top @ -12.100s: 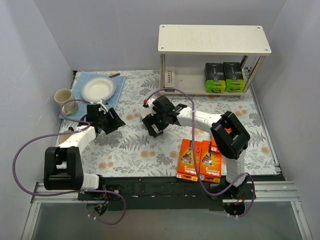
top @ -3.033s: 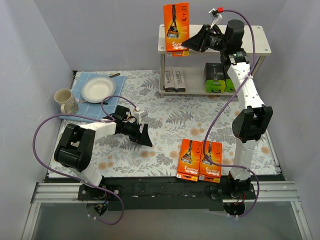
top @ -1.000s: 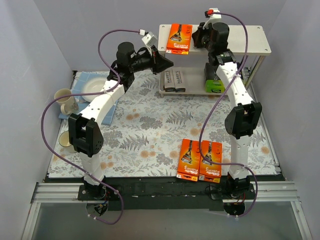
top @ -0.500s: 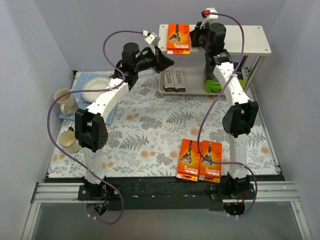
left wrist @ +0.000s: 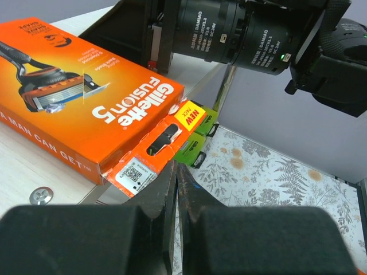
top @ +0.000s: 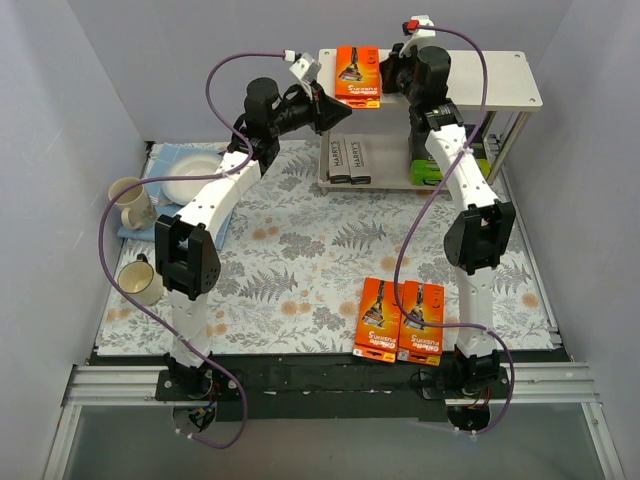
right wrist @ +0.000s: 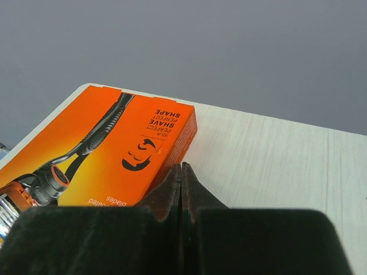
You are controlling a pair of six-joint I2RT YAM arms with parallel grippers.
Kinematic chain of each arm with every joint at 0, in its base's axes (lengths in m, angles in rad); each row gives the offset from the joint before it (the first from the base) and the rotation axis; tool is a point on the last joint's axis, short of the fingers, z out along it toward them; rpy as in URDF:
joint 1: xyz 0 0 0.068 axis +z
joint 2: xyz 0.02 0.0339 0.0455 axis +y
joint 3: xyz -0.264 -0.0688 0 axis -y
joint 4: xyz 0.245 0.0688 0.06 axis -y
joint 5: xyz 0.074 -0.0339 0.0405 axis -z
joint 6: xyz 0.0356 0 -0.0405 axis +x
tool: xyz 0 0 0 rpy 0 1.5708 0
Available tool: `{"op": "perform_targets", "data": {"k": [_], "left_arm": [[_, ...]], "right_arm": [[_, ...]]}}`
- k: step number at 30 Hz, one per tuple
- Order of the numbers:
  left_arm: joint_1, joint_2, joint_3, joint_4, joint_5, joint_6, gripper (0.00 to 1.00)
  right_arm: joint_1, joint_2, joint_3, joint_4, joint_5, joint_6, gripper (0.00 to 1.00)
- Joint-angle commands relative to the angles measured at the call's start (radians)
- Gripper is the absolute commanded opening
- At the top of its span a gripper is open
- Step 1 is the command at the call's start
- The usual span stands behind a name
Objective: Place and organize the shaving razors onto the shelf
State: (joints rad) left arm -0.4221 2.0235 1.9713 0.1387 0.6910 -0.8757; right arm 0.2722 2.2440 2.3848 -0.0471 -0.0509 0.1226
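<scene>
One orange razor box (top: 358,74) (left wrist: 86,112) (right wrist: 109,154) lies flat on the shelf's (top: 470,82) top board, near its left end. My left gripper (top: 342,110) (left wrist: 175,167) is shut and empty, its tips at the box's hang-tab end by the board's front edge. My right gripper (top: 386,72) (right wrist: 181,167) is shut and empty too, tips against the box's right side. Two more orange boxes (top: 400,319) lie side by side on the table in front. Slim Harry's boxes (top: 348,158) and black boxes with green ends (top: 428,166) (left wrist: 194,150) sit on the lower board.
Two mugs (top: 128,198) (top: 140,284) stand at the table's left edge. A white plate (top: 196,168) rests on a blue cloth (top: 164,158) at the back left, partly behind my left arm. The right arm's camera housing (left wrist: 241,34) hangs over the shelf.
My left arm has swung right, bringing its shut tips up to the shelf's front edge by the orange box. The box sits a little straighter. The right gripper stays beside it.
</scene>
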Motion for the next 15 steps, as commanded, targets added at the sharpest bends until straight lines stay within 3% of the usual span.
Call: {"op": "perform_targets", "data": {"k": [1,10,15], "left_arm": [[-0.004,0.017,0.047,0.016,-0.027,0.006,0.0],[-0.006,0.024,0.064,0.021,-0.003,-0.003,0.0],[-0.006,-0.122,-0.078,-0.01,0.099,-0.016,0.0]], "right_arm": [[0.007,0.035,0.022,0.022,0.023,-0.015,0.02],[0.007,0.026,0.031,0.021,0.046,-0.027,0.01],[-0.01,-0.069,-0.01,-0.007,0.231,-0.038,0.01]]}}
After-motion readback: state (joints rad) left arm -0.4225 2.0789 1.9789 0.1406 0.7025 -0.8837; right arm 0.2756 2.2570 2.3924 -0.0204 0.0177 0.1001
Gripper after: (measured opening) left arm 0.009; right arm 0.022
